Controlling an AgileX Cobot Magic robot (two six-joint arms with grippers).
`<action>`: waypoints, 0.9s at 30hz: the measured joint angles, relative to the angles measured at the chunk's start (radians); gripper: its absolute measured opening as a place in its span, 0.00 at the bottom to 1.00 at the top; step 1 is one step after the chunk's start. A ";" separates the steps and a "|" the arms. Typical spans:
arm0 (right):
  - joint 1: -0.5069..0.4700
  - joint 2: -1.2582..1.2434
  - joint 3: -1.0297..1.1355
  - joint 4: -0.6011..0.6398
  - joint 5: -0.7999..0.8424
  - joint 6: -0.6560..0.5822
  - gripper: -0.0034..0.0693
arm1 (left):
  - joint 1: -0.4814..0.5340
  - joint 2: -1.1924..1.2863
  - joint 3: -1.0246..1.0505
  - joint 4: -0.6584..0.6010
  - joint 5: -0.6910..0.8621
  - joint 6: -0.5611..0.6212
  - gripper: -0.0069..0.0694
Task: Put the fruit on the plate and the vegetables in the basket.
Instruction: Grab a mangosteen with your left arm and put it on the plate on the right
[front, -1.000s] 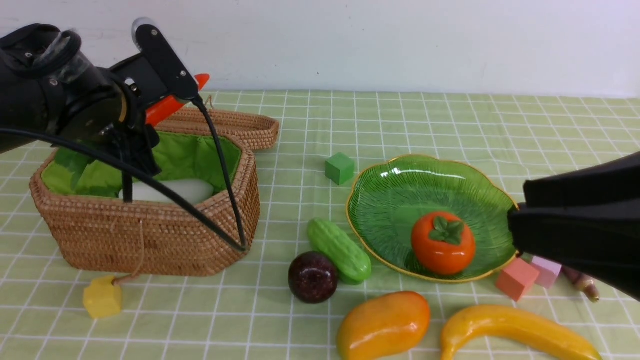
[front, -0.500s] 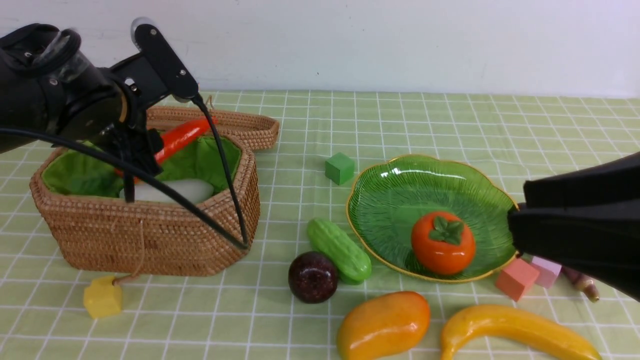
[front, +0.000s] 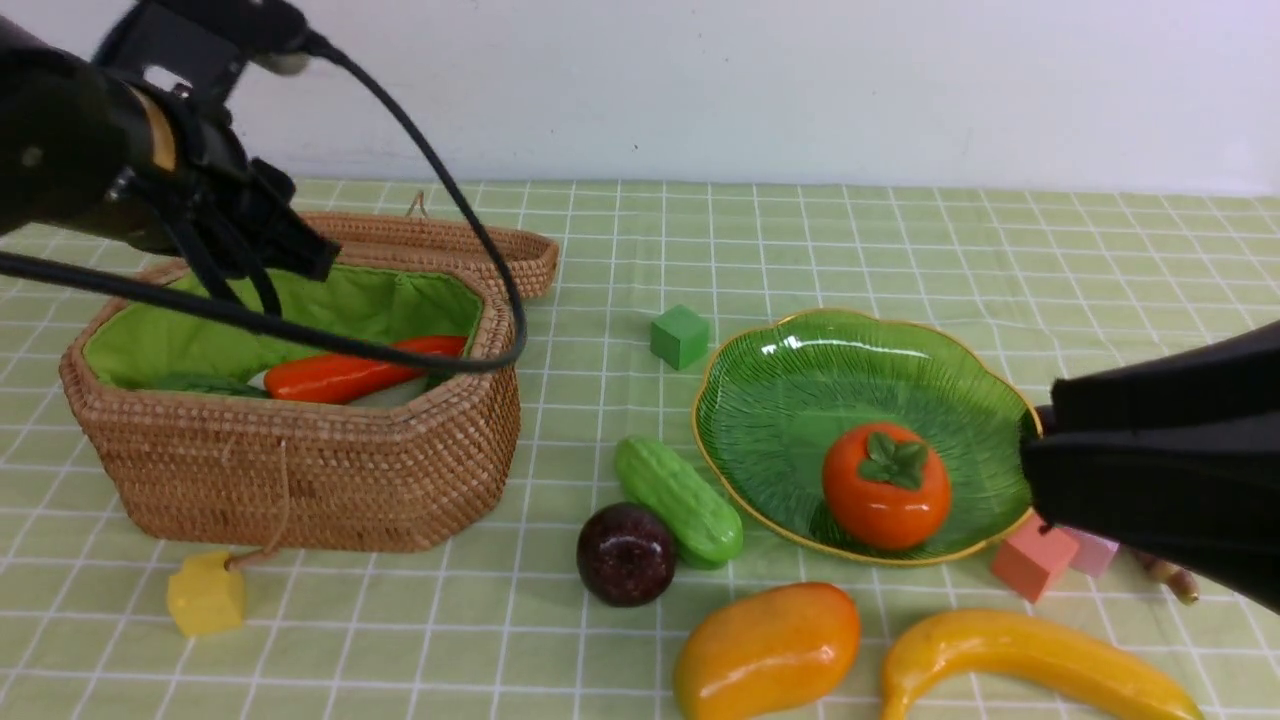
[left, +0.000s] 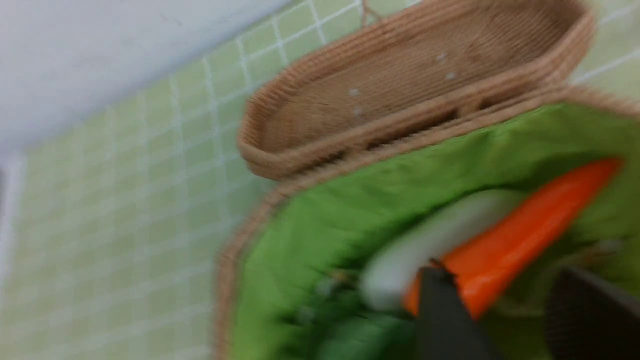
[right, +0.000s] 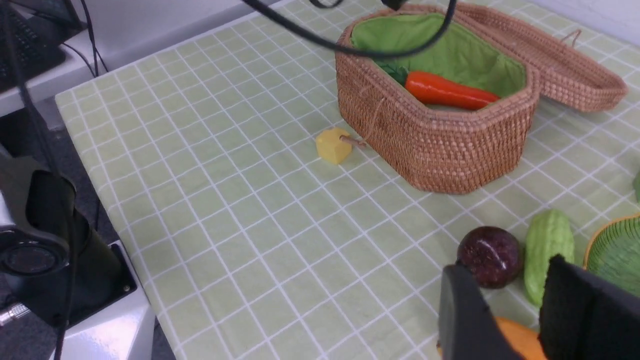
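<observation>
On the bench (front: 900, 230), the plate (front: 800, 395) holds one leafy-capped fruit (front: 886, 485). The cucumber (front: 678, 500) lies just left of the plate, with the ball fruit (front: 626, 553) beside it. The mango (front: 767, 650) and banana (front: 1030, 660) lie before the plate. Well to its left stands the basket (front: 300, 480), with the carrot (front: 350, 372) lying over the radish (left: 425, 240) inside and the lid (front: 450, 245) lying open behind.

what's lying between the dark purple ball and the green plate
The bumpy green cucumber lies between the purple ball and the plate, slanted alongside the plate's near rim. The front view shows it best.
</observation>
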 joint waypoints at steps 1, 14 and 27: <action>0.000 0.000 -0.008 -0.023 0.012 0.025 0.36 | 0.000 -0.021 0.000 -0.073 0.029 0.000 0.25; 0.000 -0.042 -0.083 -0.355 0.266 0.305 0.36 | -0.360 -0.028 0.073 -0.428 0.242 0.207 0.07; 0.000 -0.062 -0.085 -0.417 0.382 0.344 0.36 | -0.484 0.285 -0.070 -0.290 0.238 0.119 0.13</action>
